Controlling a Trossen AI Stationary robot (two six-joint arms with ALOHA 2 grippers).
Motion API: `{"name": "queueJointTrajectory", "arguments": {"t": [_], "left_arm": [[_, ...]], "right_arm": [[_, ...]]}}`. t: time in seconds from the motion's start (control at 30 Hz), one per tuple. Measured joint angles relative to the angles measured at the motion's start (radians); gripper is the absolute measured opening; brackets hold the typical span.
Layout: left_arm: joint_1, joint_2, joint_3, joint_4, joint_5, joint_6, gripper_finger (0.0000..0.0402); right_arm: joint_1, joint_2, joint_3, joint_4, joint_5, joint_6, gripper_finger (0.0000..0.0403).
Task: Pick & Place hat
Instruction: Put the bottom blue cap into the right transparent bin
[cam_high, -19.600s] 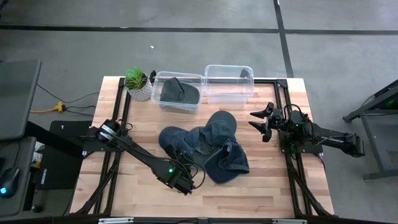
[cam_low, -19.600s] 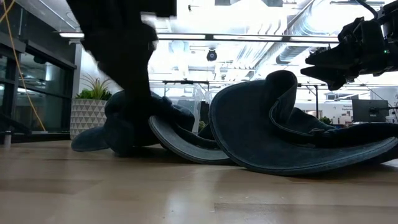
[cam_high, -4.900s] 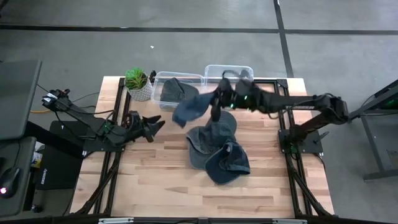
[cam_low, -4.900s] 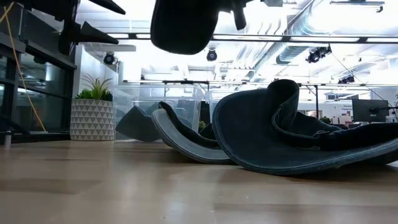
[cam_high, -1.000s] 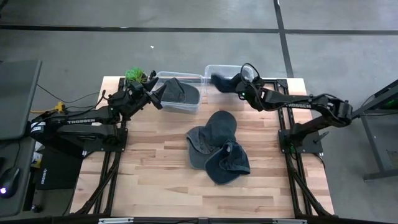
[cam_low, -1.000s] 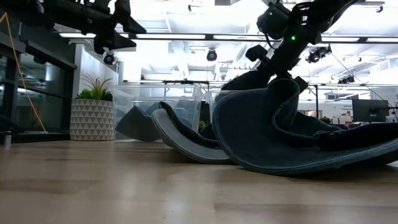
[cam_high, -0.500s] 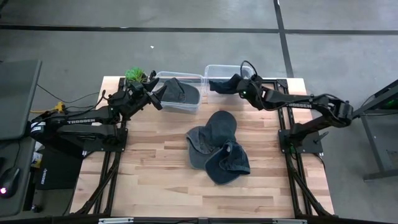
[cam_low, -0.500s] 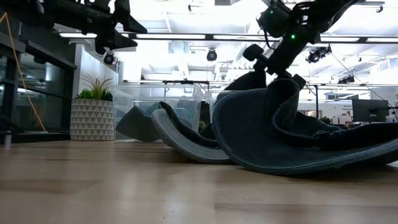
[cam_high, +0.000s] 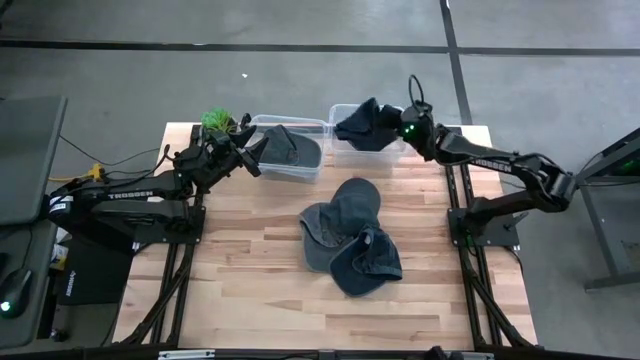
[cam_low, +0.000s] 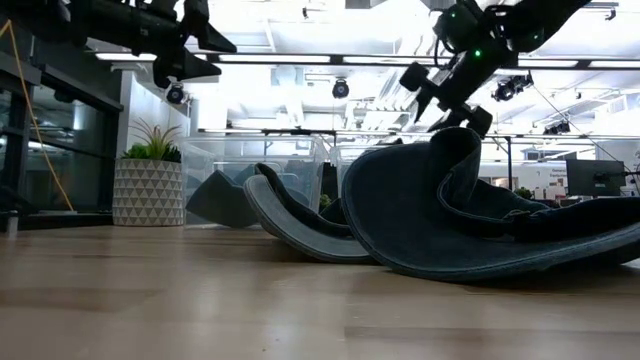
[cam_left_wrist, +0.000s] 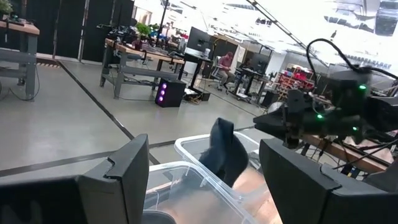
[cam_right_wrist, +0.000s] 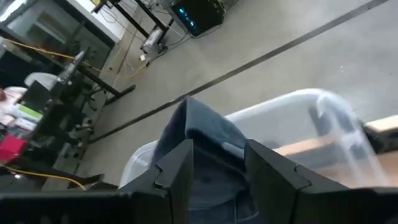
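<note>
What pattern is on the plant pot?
The plant pot has a white and grey triangle pattern, clearest in the low view.

Dark blue denim hats (cam_high: 345, 230) lie on the pale wooden plank table (cam_high: 240, 280); clear plastic bins (cam_high: 290, 165); white triangle-patterned plant pot (cam_low: 147, 192).

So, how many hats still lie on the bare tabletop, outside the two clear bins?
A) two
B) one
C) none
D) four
A: in the high view two dark hats lie overlapping mid-table, while one more sits in the left bin and another in the right bin by the right gripper.
</note>
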Motion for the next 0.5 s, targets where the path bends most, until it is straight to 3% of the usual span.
{"name": "queueJointTrajectory", "arguments": {"t": [0.2, 0.5], "left_arm": [[0.0, 0.0, 0.0, 0.0, 0.001, 0.0, 0.0248], [0.0, 0.0, 0.0, 0.0, 0.004, -0.017, 0.0248]], "right_arm": [[-0.09, 0.002, 0.0, 0.067, -0.089, -0.124, 0.0139], [-0.146, 0.002, 0.057, 0.136, -0.379, -0.405, 0.0139]]}}
